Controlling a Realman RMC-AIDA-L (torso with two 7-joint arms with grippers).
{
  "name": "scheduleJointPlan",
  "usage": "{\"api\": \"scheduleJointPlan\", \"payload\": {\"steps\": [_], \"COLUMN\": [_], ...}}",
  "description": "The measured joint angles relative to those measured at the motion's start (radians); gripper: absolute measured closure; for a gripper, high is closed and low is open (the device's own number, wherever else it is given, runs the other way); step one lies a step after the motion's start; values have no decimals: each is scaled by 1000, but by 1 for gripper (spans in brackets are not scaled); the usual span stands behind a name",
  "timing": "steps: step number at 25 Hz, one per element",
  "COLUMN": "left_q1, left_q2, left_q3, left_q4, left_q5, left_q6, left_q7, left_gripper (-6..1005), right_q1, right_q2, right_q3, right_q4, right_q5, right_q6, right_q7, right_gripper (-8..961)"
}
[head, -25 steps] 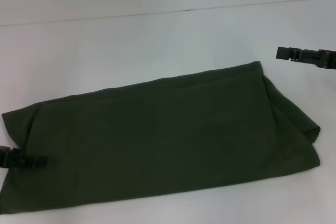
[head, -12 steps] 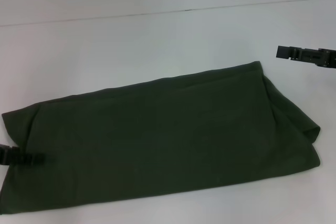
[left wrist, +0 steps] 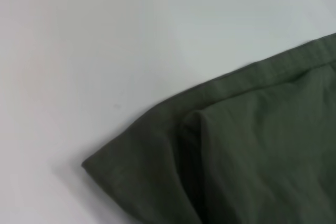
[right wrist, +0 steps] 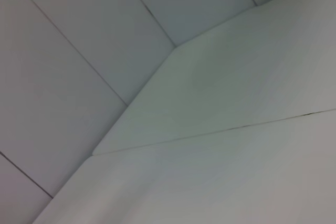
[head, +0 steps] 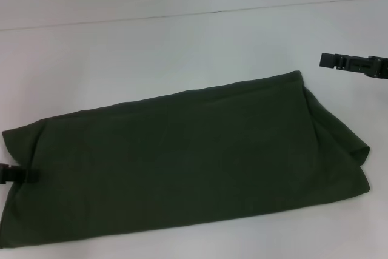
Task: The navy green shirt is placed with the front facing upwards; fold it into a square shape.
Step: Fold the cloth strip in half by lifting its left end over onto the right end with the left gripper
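The dark green shirt (head: 182,162) lies on the white table as a long folded band running from the near left to the right, plain green side up, with no lettering showing. A loose fold bulges at its right end. My left gripper (head: 21,174) shows only as a dark tip at the shirt's left edge, low over the cloth. The left wrist view holds a layered corner of the shirt (left wrist: 241,150) on the table. My right gripper (head: 327,60) hangs above bare table, apart from the shirt's far right corner.
The white table (head: 170,53) stretches wide behind the shirt. A thin seam (head: 212,11) crosses it at the back. The right wrist view holds only the table's surface (right wrist: 236,171) and pale panels beyond.
My left gripper has drawn back to the left, from over the shirt's left part to its very edge. The shirt and the right arm have not moved.
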Motion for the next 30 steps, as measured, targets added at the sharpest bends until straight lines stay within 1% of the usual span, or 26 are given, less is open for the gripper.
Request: {"api": "scheduleJointPlan", "payload": {"steps": [3,10,20,24,30], "left_q1": [0,-1,-3,-3,9], "left_q2": [-1,2,-1,1,11], "left_q3": [6,8,11,-4,-16], "left_q4": [0,1,3,-4,-38], "left_q5": [1,-6,-7,-12,-82], "left_q6": [1,11,20,25,79], "left_q7": [1,6,16,17,18], "left_gripper": [576,819,996,997,997], "right_q1": [-2,-3,-2,-2,-3], "right_q2": [-1,-3,-2,-1,2], "right_q3": [2,3,0,2,0], "right_q4": [0,0,0,0,0], "right_q5": [0,0,0,0,0], "right_q6": [0,-1,2,4,7], "right_q7": [0,0,0,-1,-1], "right_gripper": [98,99,100,100,101]}}
